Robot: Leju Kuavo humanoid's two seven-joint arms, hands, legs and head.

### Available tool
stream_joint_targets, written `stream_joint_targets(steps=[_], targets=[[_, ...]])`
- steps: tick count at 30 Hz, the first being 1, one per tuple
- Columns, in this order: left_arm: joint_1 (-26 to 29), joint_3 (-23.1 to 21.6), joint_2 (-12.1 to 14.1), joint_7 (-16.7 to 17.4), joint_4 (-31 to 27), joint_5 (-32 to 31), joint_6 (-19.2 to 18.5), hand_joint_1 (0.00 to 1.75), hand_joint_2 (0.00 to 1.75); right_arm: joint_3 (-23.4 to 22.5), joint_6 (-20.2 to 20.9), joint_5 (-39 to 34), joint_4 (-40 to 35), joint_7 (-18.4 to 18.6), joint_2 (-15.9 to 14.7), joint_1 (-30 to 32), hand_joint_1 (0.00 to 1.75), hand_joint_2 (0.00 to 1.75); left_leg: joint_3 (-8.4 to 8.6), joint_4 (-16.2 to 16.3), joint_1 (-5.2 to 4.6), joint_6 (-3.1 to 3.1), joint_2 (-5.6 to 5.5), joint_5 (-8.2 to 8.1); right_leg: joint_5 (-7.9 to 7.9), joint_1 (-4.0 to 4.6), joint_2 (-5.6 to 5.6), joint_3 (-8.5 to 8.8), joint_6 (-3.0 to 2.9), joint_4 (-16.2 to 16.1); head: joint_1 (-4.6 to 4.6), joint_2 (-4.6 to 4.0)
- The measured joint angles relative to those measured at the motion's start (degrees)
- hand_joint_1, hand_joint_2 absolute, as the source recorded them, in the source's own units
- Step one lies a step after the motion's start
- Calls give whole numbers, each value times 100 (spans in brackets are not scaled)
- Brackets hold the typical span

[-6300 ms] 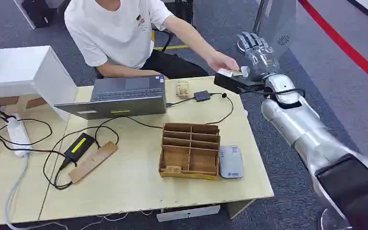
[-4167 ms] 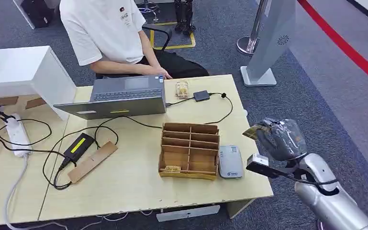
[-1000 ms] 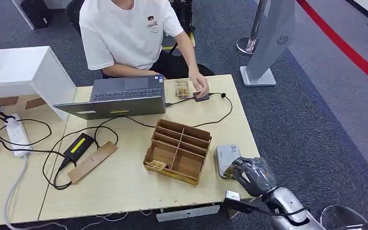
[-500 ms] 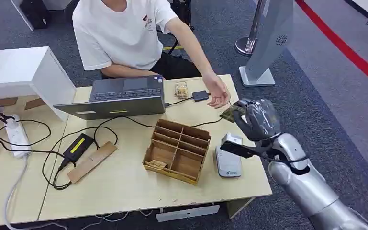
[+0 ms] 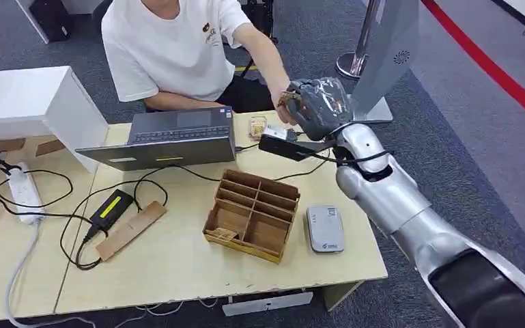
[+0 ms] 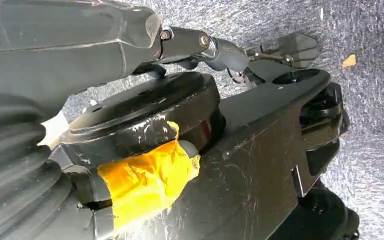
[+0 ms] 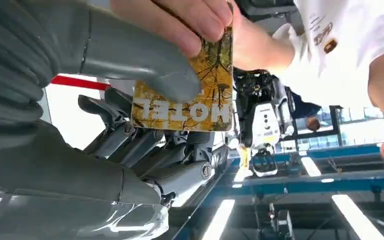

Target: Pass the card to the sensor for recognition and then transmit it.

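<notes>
Now the right hand (image 5: pixel 319 104) is pinching the card (image 7: pixel 190 100) under its thumb, and the person's hand (image 7: pixel 180 17) is gripping its far edge.

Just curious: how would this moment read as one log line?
step: handover | right hand: holds card | person's hand: gripping card | sensor: on table

floor: grey carpet (image 5: pixel 444 130), red barrier belt above it | furniture: wooden table (image 5: pixel 177 263), white cabinet (image 5: pixel 34 102) beside it | light: ceiling strips (image 7: pixel 352 207)
</notes>
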Motion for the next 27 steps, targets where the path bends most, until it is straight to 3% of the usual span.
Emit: stream_joint_targets(steps=[1, 7, 16, 20, 27], targets=[[-19, -83, 4, -2, 0, 0, -17, 0, 175, 190, -33, 9, 492, 48, 304, -235, 0, 175, -5, 0, 1, -4, -14, 3, 0, 1, -12, -1, 0, 0, 2, 0], [-18, -122, 17, -114, 2, 147, -92, 0, 175, 398, -192, 0, 1001, -39, 559, -316, 0, 175, -11, 0, 0, -4, -17, 2, -1, 0, -15, -4, 0, -3, 2, 2], [-16, -135, 20, -7, 2, 243, 0, 0, 175, 535, -352, -103, 1044, -197, 491, -32, 0, 175, -11, 2, 0, -3, -15, 2, 0, 0, -14, -9, 0, -5, 2, 2], [-4, -135, 22, 24, 2, 334, 46, 0, 175, 529, -450, -199, 684, -251, 206, 229, 0, 175, -11, 2, 0, -3, -14, 2, 0, 0, -13, -10, 0, -5, 2, 0], [42, -133, 22, 35, 2, 494, 87, 0, 175, 227, -645, -210, -465, -374, -615, 910, 0, 175, -13, 3, -2, 1, -16, -4, 0, -1, -15, -9, 1, -11, 2, 0]])
